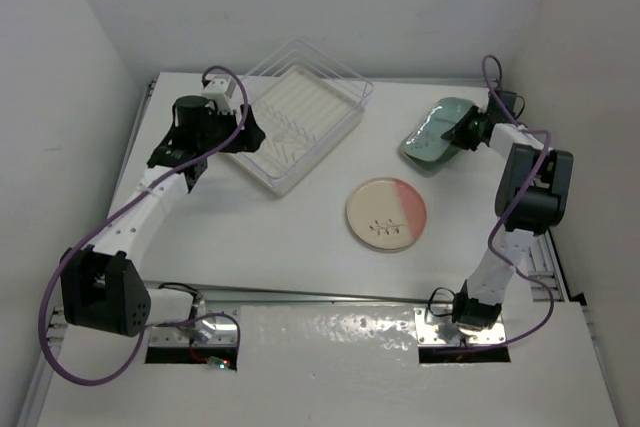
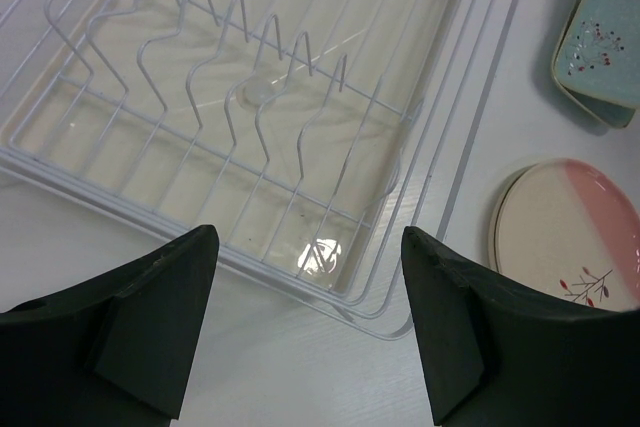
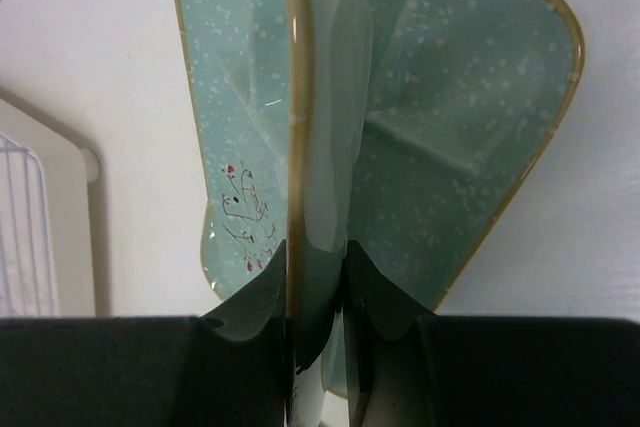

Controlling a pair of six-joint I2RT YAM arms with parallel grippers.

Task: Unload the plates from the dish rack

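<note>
The dish rack (image 1: 300, 112) is a clear bin at the back left; in the left wrist view its white wire rack (image 2: 250, 97) holds no plates. My left gripper (image 1: 245, 135) hovers over the rack's near-left edge, open and empty (image 2: 310, 327). A cream-and-pink plate (image 1: 386, 213) lies flat mid-table; in the left wrist view (image 2: 575, 237) a second rim shows under it. My right gripper (image 1: 460, 132) is shut (image 3: 318, 267) on the rim of a mint-green plate (image 3: 295, 97), tilted at the back right (image 1: 435, 132). Another mint-green plate (image 3: 460, 97) lies beneath it.
White walls close in the table on the left, back and right. The rack's corner (image 3: 40, 217) shows left of the mint plates. The arm bases sit at the near edge (image 1: 320, 327).
</note>
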